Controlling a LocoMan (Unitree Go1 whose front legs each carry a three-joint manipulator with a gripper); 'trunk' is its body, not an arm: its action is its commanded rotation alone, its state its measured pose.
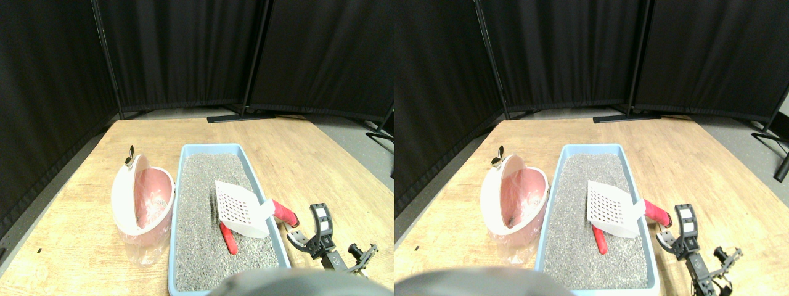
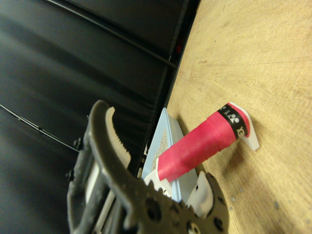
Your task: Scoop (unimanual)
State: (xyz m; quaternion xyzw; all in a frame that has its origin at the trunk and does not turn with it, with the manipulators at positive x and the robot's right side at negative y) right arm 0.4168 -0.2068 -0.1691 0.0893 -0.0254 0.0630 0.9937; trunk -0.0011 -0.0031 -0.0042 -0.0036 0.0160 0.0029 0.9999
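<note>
A white slotted scoop [image 1: 237, 206] lies tilted over the grey litter of a light-blue litter box [image 1: 174, 203]. Its red-wrapped handle [image 1: 283, 212] sticks out over the box's right rim. A small red piece [image 1: 228, 238] lies in the litter just under the scoop's head. My right gripper [image 1: 306, 227] is open over the wooden table to the right of the box, just beyond the handle's end and apart from it. In the wrist view the red handle [image 2: 202, 144] with its black band lies ahead of the gripper [image 2: 156, 153], between the spread jaws but not clamped.
A pink bin [image 1: 151, 206] with a raised white lid [image 1: 125, 191] stands against the box's left side on clear plastic. Black curtain panels [image 1: 185, 49] close off the back and left, and their stand foot [image 1: 240, 116] rests on the floor behind.
</note>
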